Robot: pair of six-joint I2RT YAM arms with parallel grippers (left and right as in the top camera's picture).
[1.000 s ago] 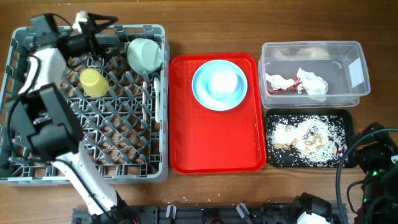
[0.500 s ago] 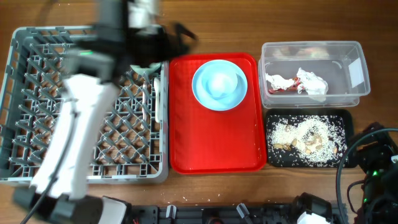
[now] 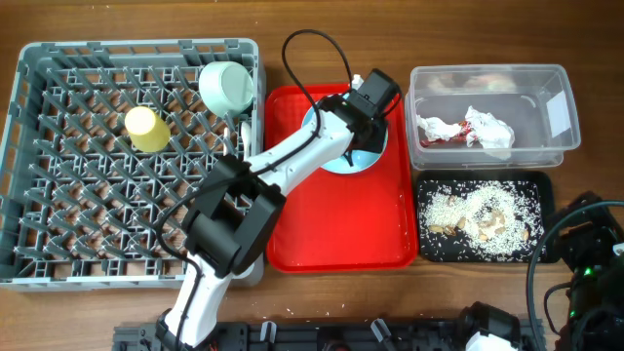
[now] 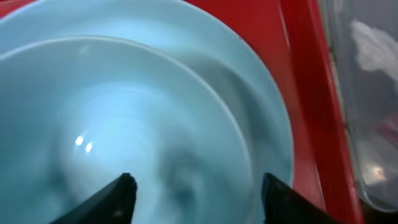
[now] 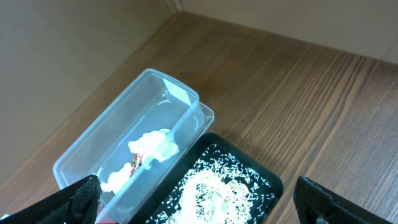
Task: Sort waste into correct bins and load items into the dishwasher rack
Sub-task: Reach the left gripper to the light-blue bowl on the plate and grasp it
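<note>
The light blue plate (image 3: 363, 159) lies on the red serving tray (image 3: 292, 224). My left gripper (image 4: 199, 194) hangs close over it, open, both fingertips (image 4: 124, 194) above the plate (image 4: 93, 93) and a light blue bowl's rim between them. The yellow cup (image 3: 146, 129) and pale green bowl (image 3: 227, 86) sit in the grey dishwasher rack (image 3: 58, 244). The napkin (image 3: 483, 129) is in the clear tub (image 3: 556, 107), and grain scraps (image 3: 478, 216) are in the black tray (image 3: 541, 210). My right gripper (image 5: 202, 205) is open to the right of both bins.
The left arm (image 3: 292, 156) stretches from the table's front edge across the rack's right side and the red tray. The right arm's base and cables (image 3: 585, 263) sit at the front right. Bare wood (image 5: 323, 93) lies beyond the bins.
The left arm has swung from the rack's far edge, across the rack, to the red tray and now hovers over the plate. The right arm has not moved.
</note>
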